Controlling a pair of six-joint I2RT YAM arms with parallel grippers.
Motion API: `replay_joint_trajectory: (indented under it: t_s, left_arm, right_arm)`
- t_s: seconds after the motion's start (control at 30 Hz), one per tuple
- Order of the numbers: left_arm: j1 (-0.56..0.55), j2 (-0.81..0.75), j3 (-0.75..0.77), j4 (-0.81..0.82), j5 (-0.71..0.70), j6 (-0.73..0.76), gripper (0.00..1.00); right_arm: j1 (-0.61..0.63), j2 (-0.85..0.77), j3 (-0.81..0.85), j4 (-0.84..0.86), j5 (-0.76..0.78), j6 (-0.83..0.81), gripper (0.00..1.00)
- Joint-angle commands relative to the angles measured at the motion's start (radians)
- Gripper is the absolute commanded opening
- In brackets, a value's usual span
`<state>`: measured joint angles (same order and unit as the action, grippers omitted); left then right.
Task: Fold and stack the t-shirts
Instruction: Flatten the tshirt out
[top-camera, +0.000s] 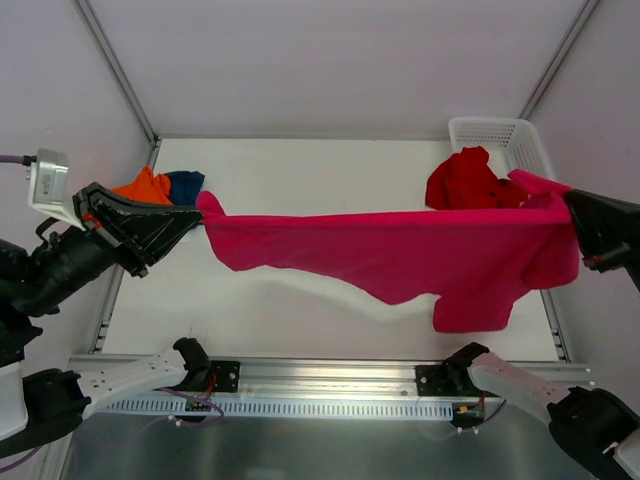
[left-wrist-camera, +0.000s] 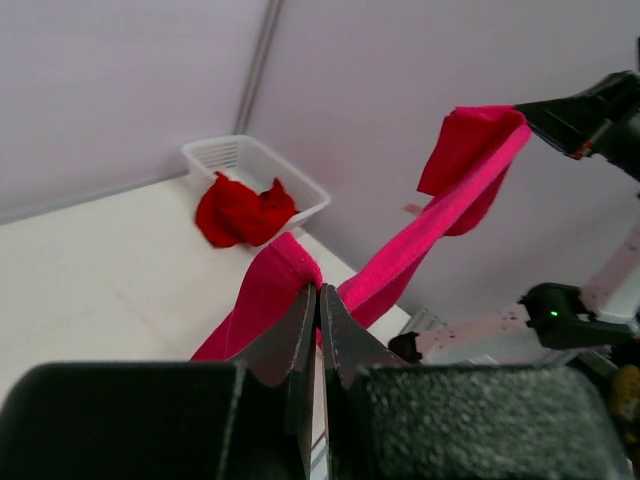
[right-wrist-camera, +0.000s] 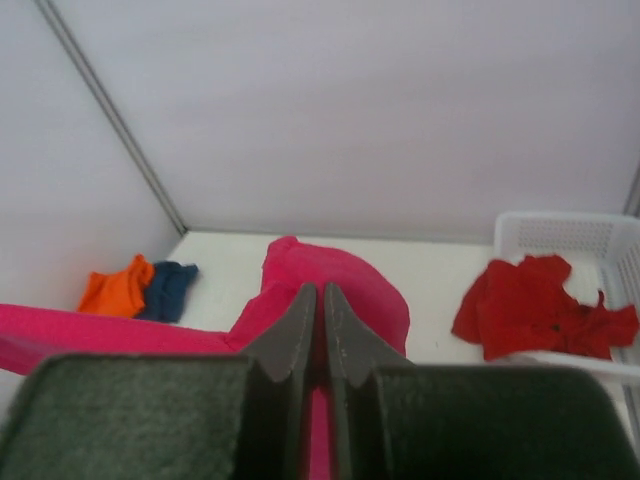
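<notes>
A magenta-pink t-shirt (top-camera: 400, 255) hangs stretched in the air across the table between both arms. My left gripper (top-camera: 197, 215) is shut on its left end (left-wrist-camera: 285, 262). At the right, my right gripper (top-camera: 567, 210) is shut on the other end (right-wrist-camera: 330, 275). The cloth sags below the taut top edge, one flap (top-camera: 470, 300) hanging lowest. An orange t-shirt (top-camera: 142, 187) and a navy blue one (top-camera: 185, 184) lie bunched at the table's far left. A bright red t-shirt (top-camera: 468, 182) is draped over the basket's left rim.
A white mesh basket (top-camera: 500, 135) stands at the far right corner of the white table (top-camera: 300, 165). Grey walls enclose the back and sides. A metal rail (top-camera: 320, 375) with both arm bases runs along the near edge.
</notes>
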<state>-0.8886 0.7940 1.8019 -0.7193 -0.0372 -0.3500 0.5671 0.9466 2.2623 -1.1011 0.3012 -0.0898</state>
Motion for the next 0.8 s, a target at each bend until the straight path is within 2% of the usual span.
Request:
replay_joint_trajectory:
  t_s: [0.0,0.17,0.3,0.4,0.43,0.5,0.53,0.67,0.73,0.77]
  left_arm:
    - [0.010,-0.004,0.085,-0.011,0.144,-0.013,0.00]
    - [0.033,-0.016,0.109,-0.012,0.172,-0.038,0.00]
    - [0.040,-0.007,0.079,-0.012,0.146,-0.040,0.00]
    - [0.040,0.002,-0.007,-0.011,-0.019,-0.018,0.00]
    - [0.040,0.008,-0.036,-0.011,-0.147,-0.015,0.00]
    - [0.040,0.030,-0.119,-0.009,-0.272,-0.007,0.00]
    - [0.040,0.042,-0.142,-0.009,-0.385,-0.007,0.00]
    - [0.043,0.164,-0.264,0.014,-0.602,0.002,0.00]
    - [0.080,0.221,-0.301,0.046,-0.654,0.002,0.00]
    - [0.112,0.288,-0.337,0.055,-0.635,-0.006,0.00]
  right_arm:
    - [-0.004,-0.028,0.123,-0.006,-0.043,-0.054,0.05]
    - [-0.003,-0.049,0.149,-0.005,-0.100,-0.034,0.05]
    - [-0.004,-0.055,0.085,0.021,-0.070,-0.042,0.05]
    - [-0.003,-0.069,-0.062,0.076,-0.012,-0.064,0.05]
    - [-0.003,-0.090,-0.180,0.101,0.004,-0.071,0.05]
    - [-0.004,-0.111,-0.304,0.191,0.042,-0.082,0.05]
    - [-0.004,-0.106,-0.407,0.234,0.061,-0.090,0.05]
    - [-0.007,-0.051,-0.644,0.364,0.139,-0.105,0.04]
    - [-0.038,0.016,-0.764,0.429,0.128,-0.100,0.04]
    - [-0.061,0.044,-0.799,0.492,0.074,-0.082,0.03]
